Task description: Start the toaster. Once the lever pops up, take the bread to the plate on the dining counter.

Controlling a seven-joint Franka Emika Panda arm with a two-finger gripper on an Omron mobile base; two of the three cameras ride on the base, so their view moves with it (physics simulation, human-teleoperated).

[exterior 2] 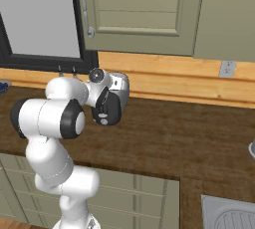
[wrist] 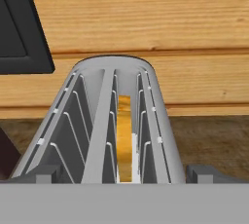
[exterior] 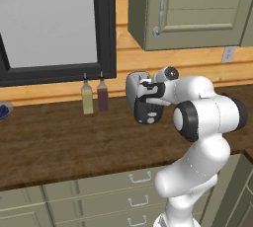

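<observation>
In the toaster's [wrist: 114, 121] right slot, the bread [wrist: 124, 138] on edge

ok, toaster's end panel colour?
Black, on a silver-grey toaster; clearest in the left base view.

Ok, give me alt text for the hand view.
Looking down along a silver toaster with bread standing in its right slot. The gripper holds the toaster, with a wooden wall behind and a dark counter beneath.

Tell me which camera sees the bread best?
The hand view: it looks straight down into the toaster, where the bread stands edge-on in one slot. In both base views the arm covers the toaster's top, so no bread can be made out.
</observation>
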